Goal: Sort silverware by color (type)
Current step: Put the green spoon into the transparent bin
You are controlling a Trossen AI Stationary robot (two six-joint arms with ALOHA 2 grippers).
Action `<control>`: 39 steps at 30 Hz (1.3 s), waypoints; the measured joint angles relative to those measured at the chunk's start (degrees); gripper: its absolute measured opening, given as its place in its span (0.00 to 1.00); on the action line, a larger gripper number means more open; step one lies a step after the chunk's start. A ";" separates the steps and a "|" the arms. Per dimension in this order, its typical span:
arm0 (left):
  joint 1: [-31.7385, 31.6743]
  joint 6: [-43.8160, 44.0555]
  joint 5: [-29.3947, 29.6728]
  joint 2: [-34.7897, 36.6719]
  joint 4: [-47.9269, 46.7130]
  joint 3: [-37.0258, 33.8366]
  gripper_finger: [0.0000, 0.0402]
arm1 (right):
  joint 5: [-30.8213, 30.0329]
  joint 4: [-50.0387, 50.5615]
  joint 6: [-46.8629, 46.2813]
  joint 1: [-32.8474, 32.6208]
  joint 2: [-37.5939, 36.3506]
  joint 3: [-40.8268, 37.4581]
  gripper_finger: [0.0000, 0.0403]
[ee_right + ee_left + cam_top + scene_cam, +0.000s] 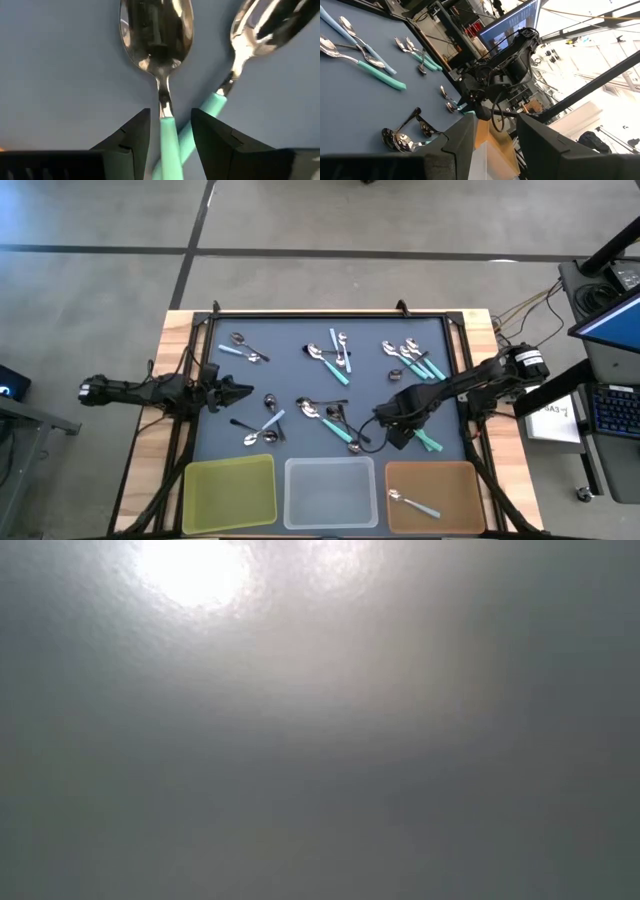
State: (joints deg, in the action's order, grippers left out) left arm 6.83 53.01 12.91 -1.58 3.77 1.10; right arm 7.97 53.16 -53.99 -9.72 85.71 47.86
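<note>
Right gripper (170, 132) low over the mat, fingers apart, straddling a teal spoon (161, 60) at its neck, not closed on it. Second teal spoon (250, 40) crossing just beside one finger. Orange tray (436, 498) near, mat (290, 375) edge close. Left gripper (240, 392) apart, empty, well clear.
</note>
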 joint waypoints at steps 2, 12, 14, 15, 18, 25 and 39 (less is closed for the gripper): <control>0.01 0.00 0.01 0.00 0.00 0.01 0.33 | 0.00 -0.79 -0.05 0.00 0.00 -1.07 0.31; 0.00 -0.01 0.00 0.01 0.00 0.01 0.33 | 0.17 -2.33 -0.11 0.00 -0.09 -2.63 0.24; 0.02 0.00 0.01 0.00 0.00 0.02 0.33 | 0.22 -2.74 0.01 -0.01 -0.07 -2.43 0.18; 0.02 -0.02 0.00 0.02 0.00 0.02 0.33 | 0.20 -2.74 0.02 -0.02 -0.04 -2.33 0.14; 0.02 -0.02 0.02 0.02 0.00 0.02 0.33 | -0.02 -2.52 0.01 0.00 -0.04 -2.12 0.07; 0.02 -0.02 0.00 0.02 0.00 0.00 0.33 | -0.35 -1.86 0.20 0.00 -1.12 2.37 0.07; 0.00 0.00 0.01 0.01 0.00 0.01 0.33 | -8.20 -12.03 16.05 -1.84 -0.22 25.55 0.07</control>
State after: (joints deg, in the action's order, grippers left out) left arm 6.84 53.01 12.92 -1.58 3.77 1.12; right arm -0.23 41.12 -37.94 -11.56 85.49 73.41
